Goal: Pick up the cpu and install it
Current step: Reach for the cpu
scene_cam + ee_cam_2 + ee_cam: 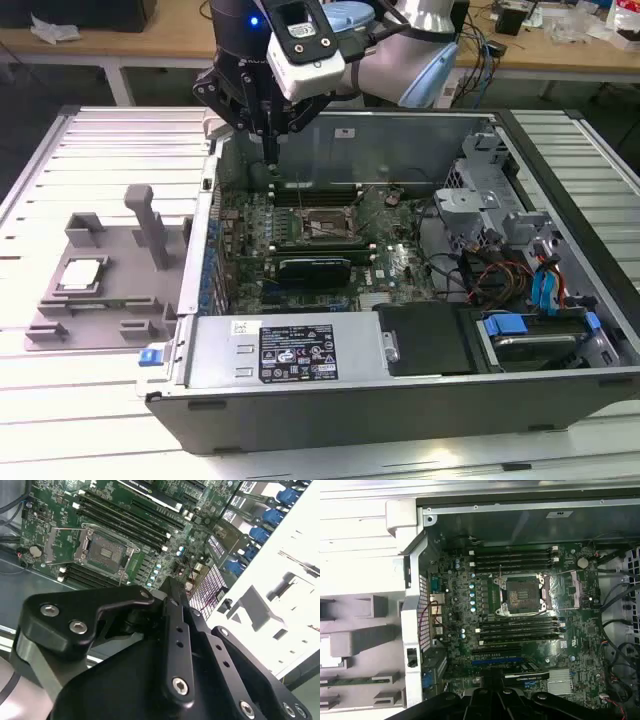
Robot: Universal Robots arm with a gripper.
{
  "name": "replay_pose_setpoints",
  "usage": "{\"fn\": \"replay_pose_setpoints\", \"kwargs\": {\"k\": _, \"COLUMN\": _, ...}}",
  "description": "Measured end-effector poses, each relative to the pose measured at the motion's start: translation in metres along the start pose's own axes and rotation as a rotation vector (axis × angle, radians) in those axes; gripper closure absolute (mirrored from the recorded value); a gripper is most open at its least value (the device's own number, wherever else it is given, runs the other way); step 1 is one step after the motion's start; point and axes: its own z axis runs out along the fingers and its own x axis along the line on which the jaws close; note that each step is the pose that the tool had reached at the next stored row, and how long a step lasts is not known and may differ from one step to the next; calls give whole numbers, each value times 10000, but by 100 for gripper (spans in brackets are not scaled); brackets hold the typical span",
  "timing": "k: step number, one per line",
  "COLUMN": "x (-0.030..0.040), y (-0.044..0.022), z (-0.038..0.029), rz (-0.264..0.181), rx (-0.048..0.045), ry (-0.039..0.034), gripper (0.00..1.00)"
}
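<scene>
**Gripper over the case, cpu waiting out on the fixture**

Nearest to us, the computer case point(300, 400) lies open on the slatted table point(90, 440), its near wall facing the camera. To the exterior view's left, just beside the case, sits the grey fixture point(100, 322). There in its square recess is the cpu point(82, 275), lying flat, metal face up, nothing touching it. It's square, so there's no long axis to speak of.

Further in, inside the case, lies the green motherboard point(400, 265) with the socket point(322, 222) at its middle. In the first wrist view the socket point(522, 596) has its cover plate swung aside and looks bare, with no chip in it.

At the far side, the gripper point(271, 150) hangs above the case's far-left corner, pointing down. Its fingers point(270, 140) look drawn together to one thin tip, and they have hold of nothing.

Here's the relation that matters. The cpu lies well apart from the fingertips, toward the exterior view's left and nearer to us, outside the case wall. The socket is below the tip and a little nearer to us. By my read, the pick has not yet begun.
</scene>
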Motion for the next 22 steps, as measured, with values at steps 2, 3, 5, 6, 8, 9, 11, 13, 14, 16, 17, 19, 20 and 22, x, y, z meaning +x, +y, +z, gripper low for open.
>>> {"fn": "replay_pose_setpoints", "kwargs": {"k": 2, "x": 0, "y": 0, "z": 0, "rz": 0, "rx": 0, "ry": 0, "gripper": 89}}
{"fn": "replay_pose_setpoints", "kwargs": {"k": 3, "x": 0, "y": 0, "z": 0, "rz": 0, "rx": 0, "ry": 0, "gripper": 89}}
{"fn": "replay_pose_setpoints", "kwargs": {"k": 5, "x": 0, "y": 0, "z": 0, "rz": 0, "rx": 0, "ry": 0, "gripper": 89}}
{"fn": "replay_pose_setpoints", "kwargs": {"k": 6, "x": 0, "y": 0, "z": 0, "rz": 0, "rx": 0, "ry": 0, "gripper": 89}}
{"fn": "replay_pose_setpoints", "kwargs": {"k": 8, "x": 5, "y": 0, "z": 0, "rz": 1, "rx": 0, "ry": -1, "gripper": 89}}
{"fn": "replay_pose_setpoints", "kwargs": {"k": 9, "x": 23, "y": -2, "z": -1, "rz": 1, "rx": 0, "ry": 0, "gripper": 89}}
{"fn": "replay_pose_setpoints", "kwargs": {"k": 11, "x": 54, "y": -4, "z": -1, "rz": 1, "rx": -1, "ry": 0, "gripper": 89}}
{"fn": "replay_pose_setpoints", "kwargs": {"k": 13, "x": 83, "y": -6, "z": -2, "rz": 1, "rx": -1, "ry": -1, "gripper": 89}}
{"fn": "replay_pose_setpoints", "kwargs": {"k": 14, "x": 102, "y": -8, "z": -3, "rz": 0, "rx": 0, "ry": 0, "gripper": 89}}
{"fn": "replay_pose_setpoints", "kwargs": {"k": 16, "x": 130, "y": -10, "z": -4, "rz": 0, "rx": 0, "ry": 0, "gripper": 89}}
{"fn": "replay_pose_setpoints", "kwargs": {"k": 17, "x": 147, "y": -11, "z": -4, "rz": 0, "rx": 0, "ry": -1, "gripper": 89}}
{"fn": "replay_pose_setpoints", "kwargs": {"k": 19, "x": 192, "y": -14, "z": -5, "rz": 1, "rx": 0, "ry": 0, "gripper": 89}}
{"fn": "replay_pose_setpoints", "kwargs": {"k": 20, "x": 211, "y": -16, "z": -6, "rz": 0, "rx": 0, "ry": 0, "gripper": 89}}
{"fn": "replay_pose_setpoints", "kwargs": {"k": 22, "x": 235, "y": -18, "z": -6, "rz": 1, "rx": 0, "ry": -1, "gripper": 89}}
